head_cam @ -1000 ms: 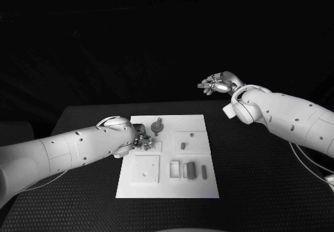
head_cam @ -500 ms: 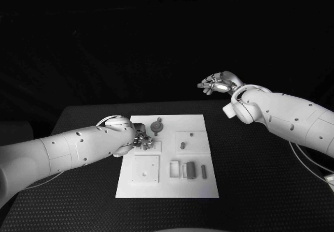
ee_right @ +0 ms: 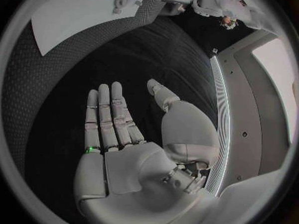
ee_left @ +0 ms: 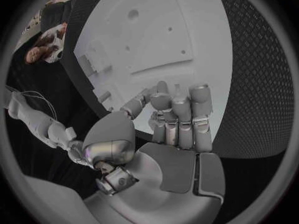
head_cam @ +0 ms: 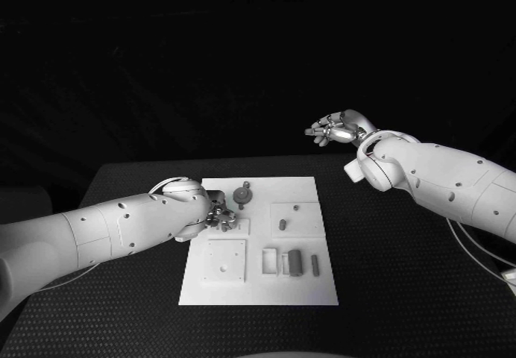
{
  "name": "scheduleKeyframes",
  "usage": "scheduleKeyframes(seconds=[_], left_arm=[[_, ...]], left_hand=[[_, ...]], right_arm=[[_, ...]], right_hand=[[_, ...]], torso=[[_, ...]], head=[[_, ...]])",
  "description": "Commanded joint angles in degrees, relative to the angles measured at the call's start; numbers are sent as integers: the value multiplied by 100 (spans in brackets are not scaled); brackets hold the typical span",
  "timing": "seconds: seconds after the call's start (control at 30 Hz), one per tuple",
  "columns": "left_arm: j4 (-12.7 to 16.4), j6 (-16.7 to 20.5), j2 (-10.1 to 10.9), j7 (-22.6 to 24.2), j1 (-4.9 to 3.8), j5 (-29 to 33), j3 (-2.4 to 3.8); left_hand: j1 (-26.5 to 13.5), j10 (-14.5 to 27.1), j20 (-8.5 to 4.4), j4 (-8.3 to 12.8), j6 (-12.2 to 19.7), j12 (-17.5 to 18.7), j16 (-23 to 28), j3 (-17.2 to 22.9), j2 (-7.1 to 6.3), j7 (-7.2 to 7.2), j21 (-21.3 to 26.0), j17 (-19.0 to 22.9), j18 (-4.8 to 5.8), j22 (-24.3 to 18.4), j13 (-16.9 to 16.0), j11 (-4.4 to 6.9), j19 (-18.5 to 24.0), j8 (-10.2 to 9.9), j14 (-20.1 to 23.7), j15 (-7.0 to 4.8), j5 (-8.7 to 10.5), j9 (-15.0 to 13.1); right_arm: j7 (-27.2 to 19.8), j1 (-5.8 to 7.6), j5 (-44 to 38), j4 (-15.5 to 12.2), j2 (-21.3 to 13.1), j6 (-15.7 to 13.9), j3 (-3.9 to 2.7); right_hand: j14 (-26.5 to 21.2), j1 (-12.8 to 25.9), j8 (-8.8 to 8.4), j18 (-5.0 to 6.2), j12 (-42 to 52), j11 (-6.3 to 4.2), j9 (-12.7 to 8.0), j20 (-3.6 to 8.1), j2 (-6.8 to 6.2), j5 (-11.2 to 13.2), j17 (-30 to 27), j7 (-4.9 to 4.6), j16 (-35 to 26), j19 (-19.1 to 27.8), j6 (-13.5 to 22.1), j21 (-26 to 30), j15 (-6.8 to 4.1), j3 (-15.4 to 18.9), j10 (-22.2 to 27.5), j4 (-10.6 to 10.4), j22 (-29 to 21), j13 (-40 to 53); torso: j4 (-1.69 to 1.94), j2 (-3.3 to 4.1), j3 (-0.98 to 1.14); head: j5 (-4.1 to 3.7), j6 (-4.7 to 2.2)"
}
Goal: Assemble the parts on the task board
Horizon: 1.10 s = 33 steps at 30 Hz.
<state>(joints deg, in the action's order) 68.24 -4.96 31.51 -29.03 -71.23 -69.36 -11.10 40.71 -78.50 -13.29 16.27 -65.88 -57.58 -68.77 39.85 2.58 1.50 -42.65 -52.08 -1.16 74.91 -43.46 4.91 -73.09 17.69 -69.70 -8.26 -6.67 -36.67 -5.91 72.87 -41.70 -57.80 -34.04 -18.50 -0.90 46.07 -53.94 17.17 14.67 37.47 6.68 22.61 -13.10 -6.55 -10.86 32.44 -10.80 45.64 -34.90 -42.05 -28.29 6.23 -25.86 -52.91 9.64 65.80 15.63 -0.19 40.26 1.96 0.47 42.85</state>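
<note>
The white task board [head_cam: 258, 287] lies in the middle of the table and also shows in the left wrist view [ee_left: 187, 30]. On it are a round grey part [head_cam: 245, 195], a small pin [head_cam: 282, 223], a dark block [head_cam: 294, 262] and a thin peg [head_cam: 315, 263]. My left hand [head_cam: 221, 216] hovers over the board's left edge, fingers bent down and close together [ee_left: 177, 117]. Whether they pinch anything is hidden. My right hand [head_cam: 338, 128] is raised beyond the table's far right side, its palm flat and its fingers straight and empty [ee_right: 115, 129].
A square plate [head_cam: 227, 261] and a raised square [head_cam: 298, 218] are parts of the board's surface. The black table [head_cam: 408, 268] stretches around it. The board's corner [ee_right: 81, 10] lies near my right hand.
</note>
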Motion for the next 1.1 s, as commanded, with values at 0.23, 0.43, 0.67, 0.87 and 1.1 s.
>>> scheduleKeyframes(seconds=[0.23,0.43,0.67,0.87,1.1], left_arm=[[-98,-229,-37,-212,54,73,-50],[-111,-322,-49,-203,54,105,-53],[-110,-331,-49,-211,54,105,-57],[-102,-321,-48,-217,54,105,-57],[-100,-292,-48,-226,54,105,-57]], left_hand=[[296,38,-35,-42,-40,-32,-32,-50,442,-5,-17,15,-231,110,13,9,11,-5,-3,-42,-35,-4],[93,45,-36,-128,-59,-40,-41,-119,487,-14,-12,28,-231,109,22,18,21,0,7,-43,110,-12],[8,59,-44,-189,-53,-46,-44,-127,362,-13,-6,38,-239,108,26,16,30,-8,22,-50,153,-12],[-5,63,-47,-209,-51,-51,-48,-122,300,-12,-5,41,-242,108,26,16,28,-11,26,-55,154,-13],[-16,67,-51,-233,-50,-56,-53,-121,216,-12,-6,47,-244,108,28,16,24,-12,28,-62,161,-16]], right_arm=[[-48,-3,-5,-11,1,67,-3],[-49,-3,35,-9,0,60,-3],[-48,-3,35,-12,-2,61,-3],[-46,-3,35,-15,-7,62,-3],[-47,-3,36,-19,-8,63,-3]], right_hand=[[-11,56,23,-45,20,222,-9,-3,2,-2,10,-200,-23,44,-56,25,27,6,640,-35,9,-7],[-12,82,24,-45,22,223,-13,-6,4,-1,16,-201,-28,43,-55,30,29,14,642,-63,13,-13],[-13,87,23,-44,23,224,-15,-7,-2,-1,18,-201,-30,45,-52,33,29,16,644,-69,15,-15],[-14,89,21,-43,23,224,-16,-7,-5,-1,20,-202,-32,46,-49,35,30,17,645,-72,16,-17],[-15,89,20,-43,24,224,-18,-6,-7,-2,21,-203,-34,47,-46,37,30,18,646,-75,17,-18]], torso=[[-2,2,5],[-3,1,4],[0,0,3],[-1,2,1],[0,1,0]], head=[[0,3],[-3,8],[-7,14],[-8,18],[-6,16]])
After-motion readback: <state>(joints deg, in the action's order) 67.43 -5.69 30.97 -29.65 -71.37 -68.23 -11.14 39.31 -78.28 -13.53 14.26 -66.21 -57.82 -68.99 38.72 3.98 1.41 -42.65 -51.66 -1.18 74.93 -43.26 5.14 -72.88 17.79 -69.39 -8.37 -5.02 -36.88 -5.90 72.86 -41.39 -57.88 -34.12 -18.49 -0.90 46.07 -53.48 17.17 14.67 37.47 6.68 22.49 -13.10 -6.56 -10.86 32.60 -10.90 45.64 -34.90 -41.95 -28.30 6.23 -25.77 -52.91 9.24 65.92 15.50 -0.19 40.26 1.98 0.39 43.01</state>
